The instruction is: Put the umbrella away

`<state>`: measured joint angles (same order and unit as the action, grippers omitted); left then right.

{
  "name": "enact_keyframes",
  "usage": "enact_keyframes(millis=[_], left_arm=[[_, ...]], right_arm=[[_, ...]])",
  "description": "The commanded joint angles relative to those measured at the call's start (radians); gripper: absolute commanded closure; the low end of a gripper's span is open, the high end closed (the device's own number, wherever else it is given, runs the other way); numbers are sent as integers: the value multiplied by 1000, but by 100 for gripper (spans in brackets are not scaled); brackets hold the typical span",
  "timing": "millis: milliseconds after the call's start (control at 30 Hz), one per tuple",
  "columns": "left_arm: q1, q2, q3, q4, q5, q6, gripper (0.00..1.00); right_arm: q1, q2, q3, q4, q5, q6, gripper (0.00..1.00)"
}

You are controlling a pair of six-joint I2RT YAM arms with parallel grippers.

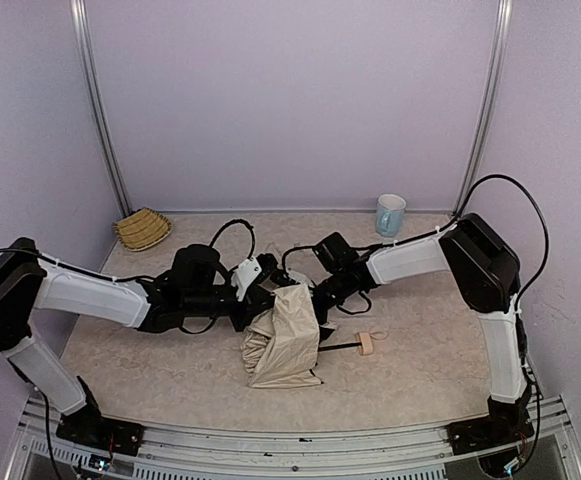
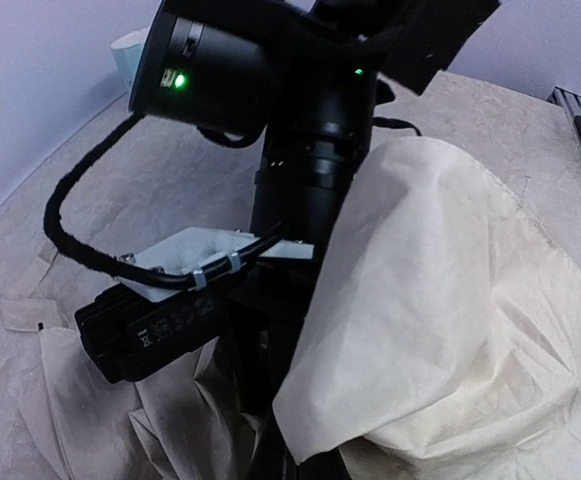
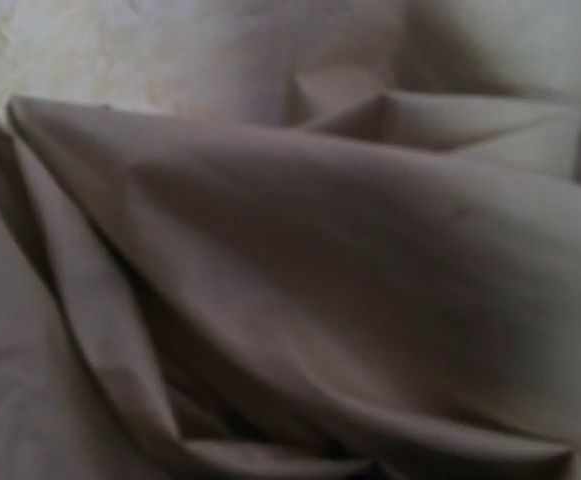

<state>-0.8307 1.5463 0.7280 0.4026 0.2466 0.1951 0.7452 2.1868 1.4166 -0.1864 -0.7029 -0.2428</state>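
The umbrella [image 1: 285, 345] is lying crumpled in the middle of the table [image 1: 420, 340], its handle [image 1: 364, 344] pointing right. The left gripper [image 1: 270, 283] is meeting the cloth's top edge with clenched jaws. The right gripper [image 1: 315, 295] is sitting against the cloth; I cannot tell its jaws' state.

A robot lab test cell: plain lilac wall panels [image 1: 290, 100] and aluminium posts [image 1: 100, 110] enclose a mottled desk [image 1: 420, 350]; a left arm [image 1: 85, 295] and right arm [image 1: 410, 262] are bolted to a metal rail [image 1: 300, 440] at its near edge.
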Motion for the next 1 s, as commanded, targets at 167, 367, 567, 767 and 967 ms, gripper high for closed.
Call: enact_keyframes(millis=[167, 367, 567, 767, 967], left_arm=[[123, 257, 86, -102, 77, -99, 100], [125, 404, 155, -229, 77, -107, 100], [124, 476, 188, -274, 113, -94, 100], [123, 499, 205, -298, 143, -69, 100], [123, 514, 217, -326, 154, -43, 100]], right_arm=[[-81, -28, -141, 247, -195, 228, 79], [-139, -134, -283, 438, -253, 424, 80], [-158, -414, -406, 312, 41, 323, 72], [-41, -675, -527, 246, 344, 23, 49], [273, -747, -651, 257, 540, -396, 14]])
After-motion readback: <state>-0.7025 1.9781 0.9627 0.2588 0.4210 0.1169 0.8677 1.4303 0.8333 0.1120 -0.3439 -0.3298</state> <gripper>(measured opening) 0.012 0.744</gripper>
